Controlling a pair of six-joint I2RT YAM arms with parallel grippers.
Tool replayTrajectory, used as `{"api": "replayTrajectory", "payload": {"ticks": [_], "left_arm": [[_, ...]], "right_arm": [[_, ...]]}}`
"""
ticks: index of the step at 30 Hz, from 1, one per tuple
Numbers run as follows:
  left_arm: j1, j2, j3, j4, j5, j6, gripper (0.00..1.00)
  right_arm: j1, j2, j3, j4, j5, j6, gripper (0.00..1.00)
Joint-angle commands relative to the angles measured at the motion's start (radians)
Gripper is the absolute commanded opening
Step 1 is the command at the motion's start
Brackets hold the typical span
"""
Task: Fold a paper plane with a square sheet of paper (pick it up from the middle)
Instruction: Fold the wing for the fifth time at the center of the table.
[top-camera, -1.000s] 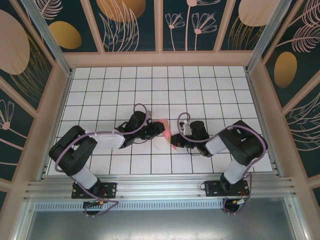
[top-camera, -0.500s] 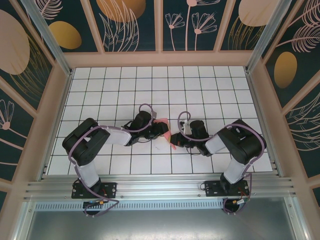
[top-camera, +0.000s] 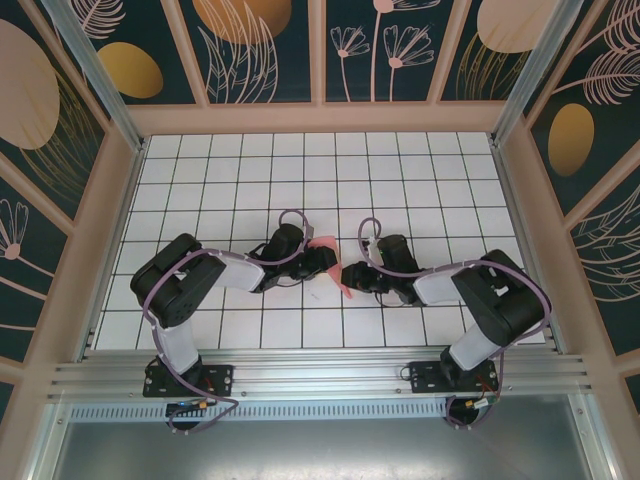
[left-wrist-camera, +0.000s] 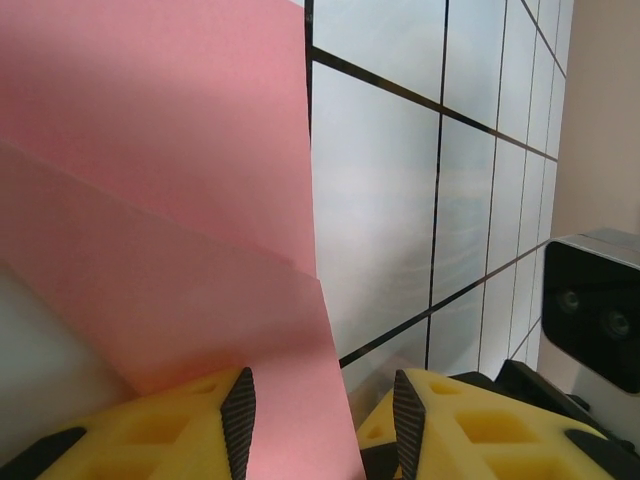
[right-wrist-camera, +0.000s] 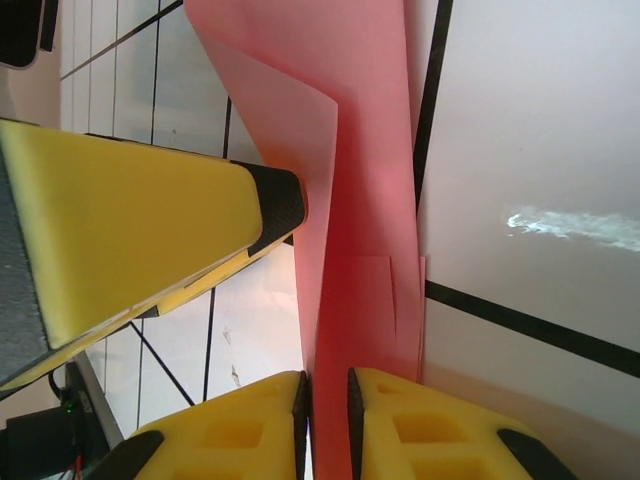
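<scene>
Mid-table, near half. The pink sheet of paper (left-wrist-camera: 150, 130) is already a narrow, layered shape, tapering toward the near edge. It lies between the two wrists, which meet nose to nose over it.

Right gripper (right-wrist-camera: 328, 385): jaws narrow, one on either side of the long centre fold, with paper running up out of the slot. I cannot tell whether the pads bite or merely flank it. Likely purpose: anchoring the spine so the sheet does not slide while the other side is worked.

Left gripper (left-wrist-camera: 322, 378): jaws partly apart. The paper lies flat-faced across the gap, not pinched edge-on, and a sliver of tabletop shows beside one finger. From the right wrist, a left finger (right-wrist-camera: 150, 230) lies alongside a raised flap, its black pad just beside the flap's edge. My guess is that it is placed to lay that flap over and press the crease.

Room: the white gridded table (top-camera: 400, 170) lies bare on the far side and out to both flanks, and the paper is well apart from the wooden frame (top-camera: 120, 200). The tight spot is between the wrists themselves, where a black camera housing (left-wrist-camera: 595, 310) sits near the left fingers.
</scene>
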Motion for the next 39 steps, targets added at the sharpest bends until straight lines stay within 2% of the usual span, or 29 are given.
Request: {"api": "replayTrajectory", "payload": {"ticks": [1, 3, 11, 20, 26, 39], "left_arm": [[0.006, 0.014, -0.005, 0.011, -0.005, 0.029, 0.44], [0.006, 0.013, 0.000, 0.008, -0.003, 0.030, 0.44], [0.005, -0.012, 0.018, -0.007, 0.008, 0.038, 0.46], [0.004, -0.101, 0.020, -0.029, 0.013, 0.080, 0.55], [0.006, -0.154, -0.018, -0.011, -0.009, 0.093, 0.56], [0.005, -0.044, 0.016, 0.063, 0.052, 0.069, 0.55]], "right_arm": [[0.008, -0.019, 0.032, -0.097, 0.031, -0.047, 0.20], [0.013, -0.008, 0.039, -0.101, 0.023, -0.053, 0.18], [0.017, 0.004, 0.030, -0.107, 0.052, -0.039, 0.00], [0.012, 0.028, -0.017, -0.005, 0.035, 0.034, 0.00], [0.005, 0.040, -0.051, 0.070, 0.018, 0.086, 0.00], [-0.003, 0.064, -0.040, 0.015, 0.044, 0.098, 0.00]]}}
